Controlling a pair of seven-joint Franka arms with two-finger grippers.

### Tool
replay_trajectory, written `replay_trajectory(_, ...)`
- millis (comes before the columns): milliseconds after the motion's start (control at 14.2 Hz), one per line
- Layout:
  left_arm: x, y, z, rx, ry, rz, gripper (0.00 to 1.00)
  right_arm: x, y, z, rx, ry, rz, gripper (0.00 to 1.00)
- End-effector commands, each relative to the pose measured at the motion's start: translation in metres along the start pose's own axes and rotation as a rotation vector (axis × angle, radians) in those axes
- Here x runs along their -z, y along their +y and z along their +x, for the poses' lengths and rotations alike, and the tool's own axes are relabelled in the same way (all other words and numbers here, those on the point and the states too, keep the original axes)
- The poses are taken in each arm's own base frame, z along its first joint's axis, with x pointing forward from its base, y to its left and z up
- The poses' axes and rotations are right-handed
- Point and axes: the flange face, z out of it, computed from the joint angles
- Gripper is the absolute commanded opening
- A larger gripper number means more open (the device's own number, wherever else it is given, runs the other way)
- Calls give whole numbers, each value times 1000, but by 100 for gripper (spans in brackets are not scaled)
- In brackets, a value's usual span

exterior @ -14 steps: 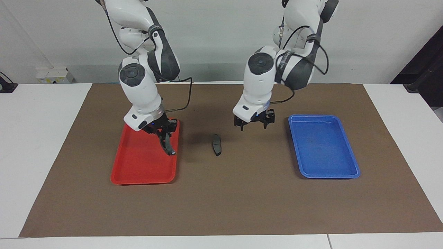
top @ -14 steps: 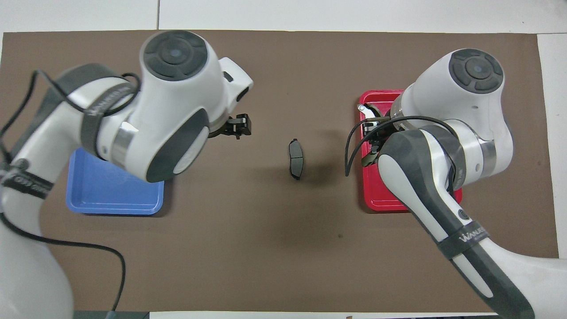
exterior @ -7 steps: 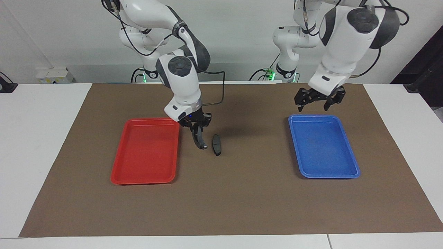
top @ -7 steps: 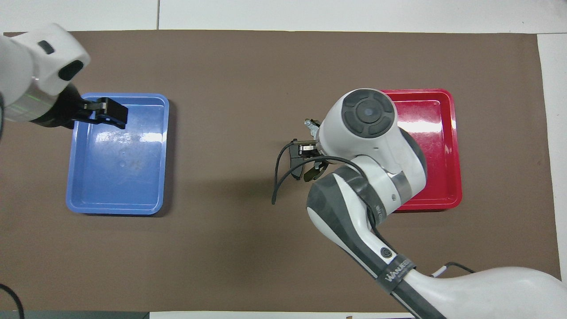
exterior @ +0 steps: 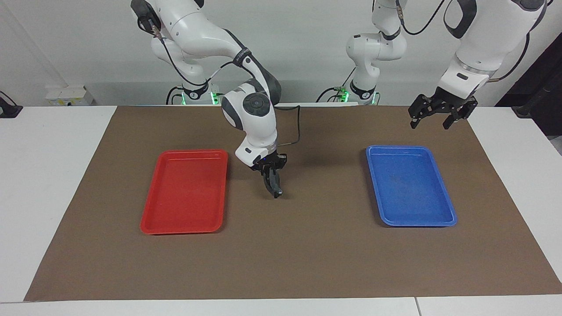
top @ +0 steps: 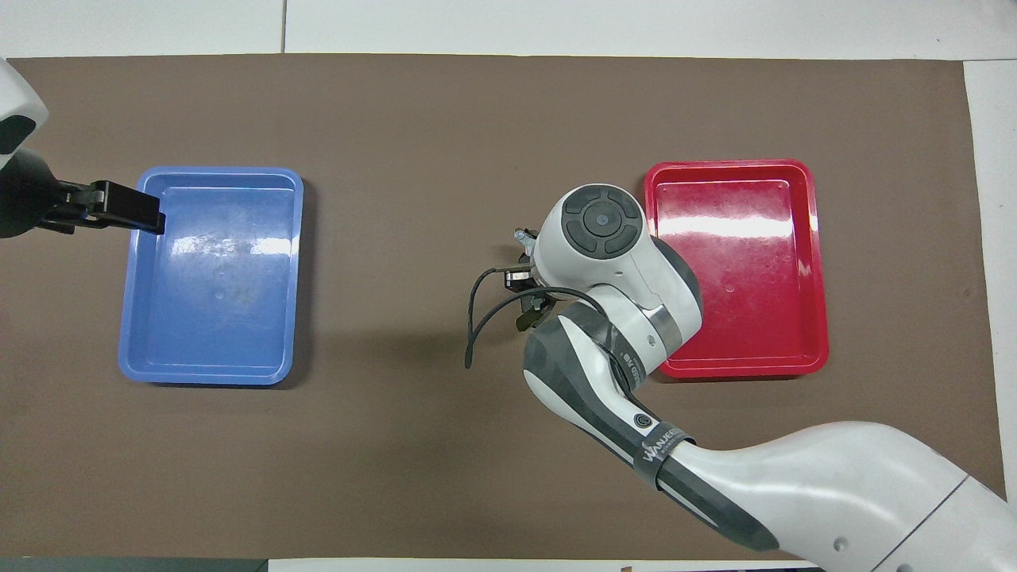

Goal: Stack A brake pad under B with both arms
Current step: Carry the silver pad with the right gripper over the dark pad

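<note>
My right gripper point(exterior: 270, 168) is shut on B point(exterior: 274, 184), the long curved black brake pad. The pad hangs down from the fingers with its low end at the mat, midway between the two trays. The short A brake pad is covered by B and the gripper in the facing view, and I cannot tell it apart from them. In the overhead view the right wrist point(top: 601, 222) hides both pads. My left gripper point(exterior: 439, 116) is open and empty, raised over the mat beside the blue tray; it also shows in the overhead view point(top: 127, 216).
A red tray point(exterior: 184, 221) lies empty toward the right arm's end of the brown mat point(exterior: 307, 263). A blue tray point(exterior: 417, 219) lies empty toward the left arm's end. A black cable point(top: 477, 318) loops off the right wrist.
My right gripper carried B from over the red tray to the spot where the short pad lay. My left gripper rose and drew back from the middle past the blue tray.
</note>
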Motion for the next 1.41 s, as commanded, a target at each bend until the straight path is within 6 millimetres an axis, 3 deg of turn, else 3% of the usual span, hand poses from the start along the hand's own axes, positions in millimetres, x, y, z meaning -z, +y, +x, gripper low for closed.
replay_trajectory(0, -10, 4, -15, -15, 28, -14, 100, -7, -4, -4, 20, 18, 2, 0)
replay_trajectory(1199, -10, 1, -18, -18, 16, -12, 100, -25, 4, -2, 51, 49, 0, 1)
replay_trajectory(1269, -11, 3, -18, -21, 11, -11, 100, -29, 5, -4, 51, 45, -2, 3)
replay_trajectory(1340, -11, 6, -19, -26, 3, -11, 100, -29, 6, -3, 48, 53, 4, 16)
